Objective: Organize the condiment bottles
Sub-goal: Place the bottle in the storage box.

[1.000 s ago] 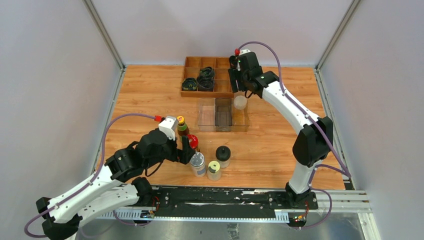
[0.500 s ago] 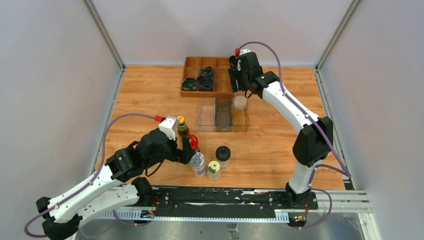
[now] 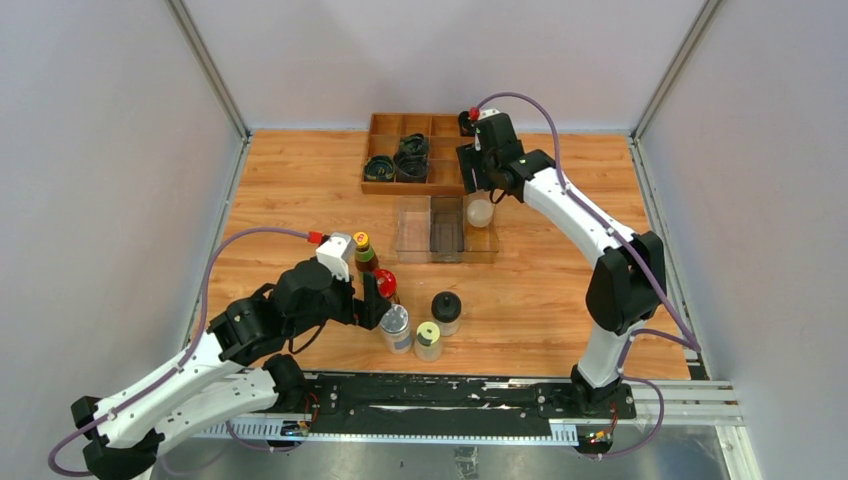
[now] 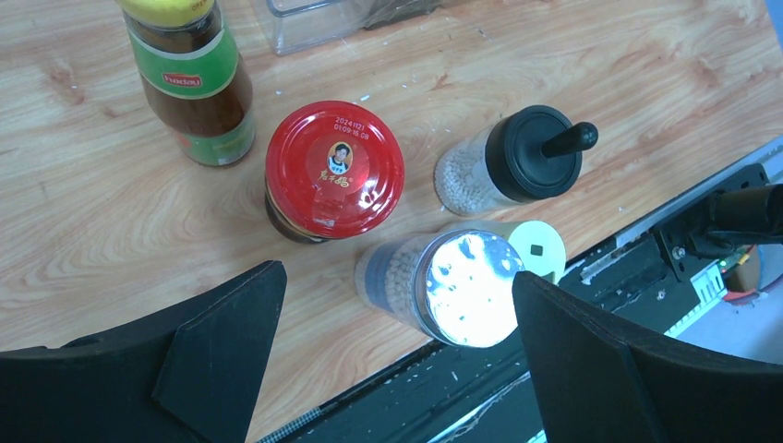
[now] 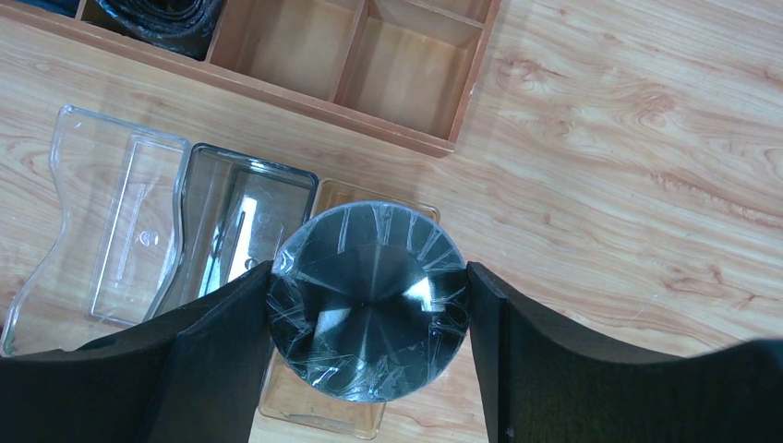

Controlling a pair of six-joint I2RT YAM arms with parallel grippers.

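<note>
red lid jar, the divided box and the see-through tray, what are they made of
Red lid: probably painted metal, glossy, with glare spots and print. Divided box: looks like wood, matte, brown with faint grain. See-through tray: likely clear plastic, shiny; the table's grain shows through it.

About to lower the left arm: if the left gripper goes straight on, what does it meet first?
Most likely the silver-capped jar, which lies between the open fingers of the left gripper. The red-capped jar stands close beside it and could be clipped too.
</note>
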